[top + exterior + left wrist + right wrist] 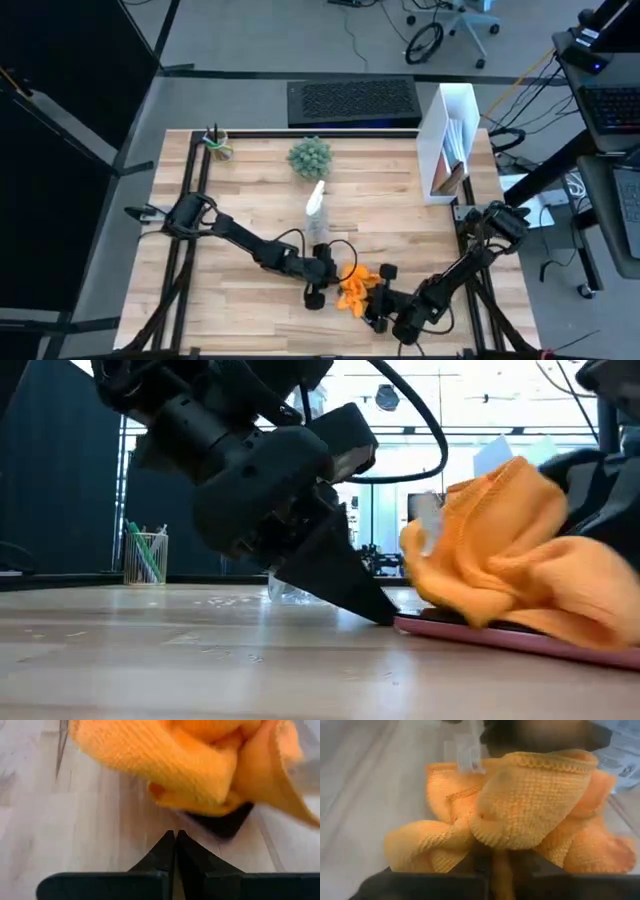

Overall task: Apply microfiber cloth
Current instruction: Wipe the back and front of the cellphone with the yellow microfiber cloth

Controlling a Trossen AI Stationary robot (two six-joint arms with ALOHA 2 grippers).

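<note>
The cloth [530, 815] lay bunched on the phone [520, 635], clamped in the right pincer [495, 865]. The left pincer [175, 842], fingers together, braced the phone; wiping called for light, flat strokes.

No text is legible; the microfiber cloth's [530, 810] white tag [469, 754] is unreadable.

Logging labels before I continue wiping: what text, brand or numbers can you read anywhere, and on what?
None can be read.
Microfiber cloth, held by the right gripper: white tag, print blurred.
Spray bottle: no legible label.
White box: no visible print.
</note>
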